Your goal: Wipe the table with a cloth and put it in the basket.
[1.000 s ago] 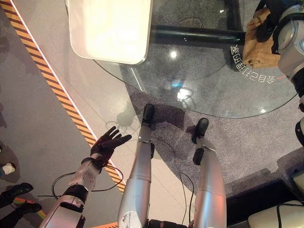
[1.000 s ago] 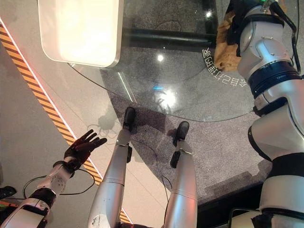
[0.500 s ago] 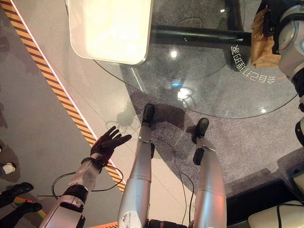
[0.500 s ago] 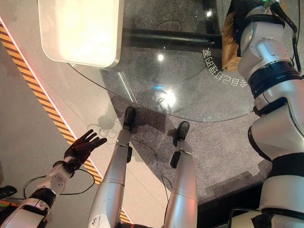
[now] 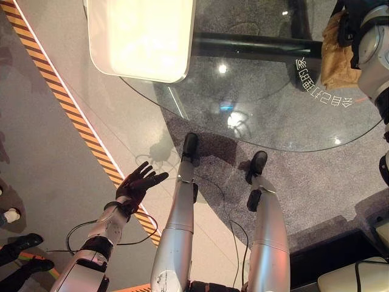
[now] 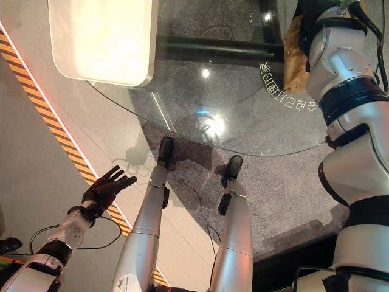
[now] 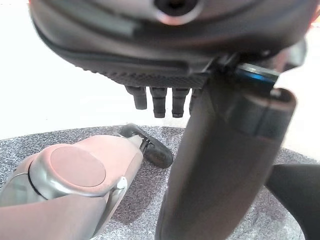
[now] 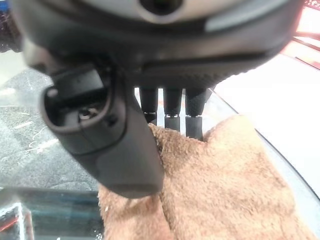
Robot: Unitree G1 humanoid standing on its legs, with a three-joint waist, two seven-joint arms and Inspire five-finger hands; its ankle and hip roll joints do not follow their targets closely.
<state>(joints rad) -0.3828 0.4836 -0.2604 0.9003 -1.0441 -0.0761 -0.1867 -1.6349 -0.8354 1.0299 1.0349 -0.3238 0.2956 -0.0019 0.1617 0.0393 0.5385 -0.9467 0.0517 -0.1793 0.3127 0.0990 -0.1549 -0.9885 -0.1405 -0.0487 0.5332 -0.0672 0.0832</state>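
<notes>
Left eye view: left hand (image 5: 138,182) off the table's near-left edge, above a striped floor line (image 5: 73,115), fingers spread and holding nothing. Tan terry cloth (image 5: 338,52) lying at the far right of the round glass table (image 5: 267,115), partly behind the right arm. White rectangular tray (image 5: 141,38) at the table's far left. Right wrist view: right hand (image 8: 172,102) — fingers straight, pressed down onto the cloth, not curled round it. Left wrist view: fingers straight, clear of everything.
</notes>
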